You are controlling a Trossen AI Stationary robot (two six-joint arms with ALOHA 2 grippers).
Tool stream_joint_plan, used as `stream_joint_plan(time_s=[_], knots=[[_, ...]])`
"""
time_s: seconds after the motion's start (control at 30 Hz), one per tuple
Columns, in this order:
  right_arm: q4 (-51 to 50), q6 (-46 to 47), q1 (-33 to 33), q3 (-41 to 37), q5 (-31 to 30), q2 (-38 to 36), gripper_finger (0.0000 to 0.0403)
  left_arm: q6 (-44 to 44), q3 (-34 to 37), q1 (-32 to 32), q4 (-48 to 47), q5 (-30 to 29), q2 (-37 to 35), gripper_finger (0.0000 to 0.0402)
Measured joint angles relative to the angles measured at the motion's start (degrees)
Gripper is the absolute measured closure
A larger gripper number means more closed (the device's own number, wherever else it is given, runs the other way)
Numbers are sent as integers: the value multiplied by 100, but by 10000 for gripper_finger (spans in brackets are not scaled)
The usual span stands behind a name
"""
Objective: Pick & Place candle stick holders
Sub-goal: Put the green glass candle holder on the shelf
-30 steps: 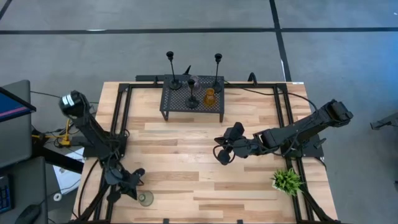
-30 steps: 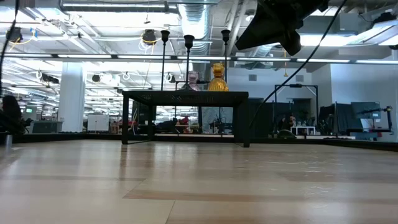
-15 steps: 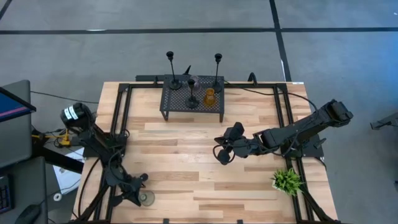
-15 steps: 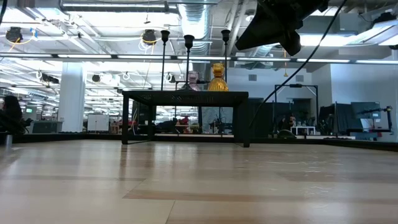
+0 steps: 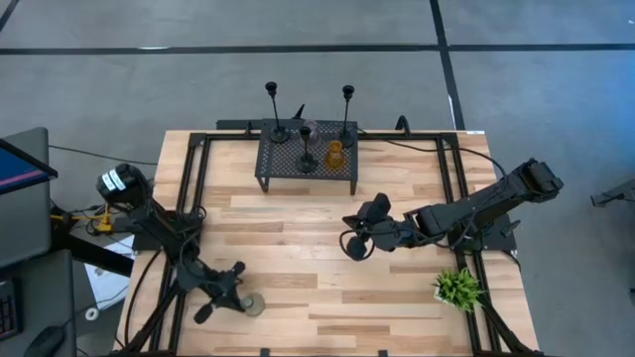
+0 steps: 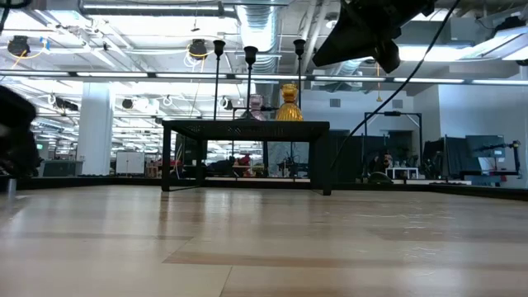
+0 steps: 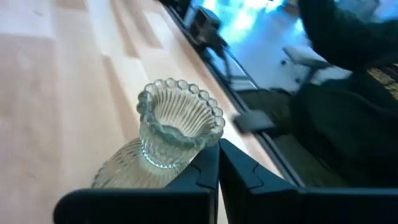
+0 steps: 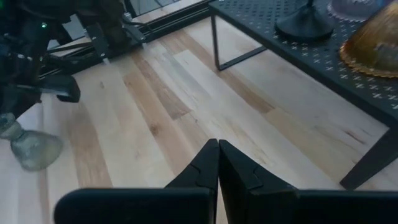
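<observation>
Grey-green holder (image 5: 254, 304) is being carried over the bench (image 5: 298, 248) at about 7 o'clock, well apart from the rack (image 5: 307, 157) at 12 holding the other holders. Left hand (image 5: 230, 295) is holding it, fingers pressed together on its thin glass wall. Right hand (image 5: 354, 241) is waiting mid-bench, fingers also together. The holder looks like ribbed glass: rigid, slick, breakable, bottom-heavy. Best taken at the narrow neck under the beaded rim (image 7: 180, 112), gently.

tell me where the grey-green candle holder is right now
In the high view the grey-green holder is held over the table's near left part, in the left tool, far from the black rack.
</observation>
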State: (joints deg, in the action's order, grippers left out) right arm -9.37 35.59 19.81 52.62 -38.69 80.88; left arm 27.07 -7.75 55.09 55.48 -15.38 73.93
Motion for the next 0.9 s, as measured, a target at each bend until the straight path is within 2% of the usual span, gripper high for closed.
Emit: stream_joint_plan(time_s=[0.2,0.6,0.77,0.9], knots=[[0,0,-39,0,-83,0,402,-562,0,-785,106,59,0,398],[2,0,-44,0,-117,0,402,-1343,-168,-2707,245,971,0,398],[4,0,-48,0,-195,0,402,-1564,-281,-3247,249,1409,0,398],[3,0,-48,0,-211,0,402,-1954,-282,-3611,250,1472,0,398]])
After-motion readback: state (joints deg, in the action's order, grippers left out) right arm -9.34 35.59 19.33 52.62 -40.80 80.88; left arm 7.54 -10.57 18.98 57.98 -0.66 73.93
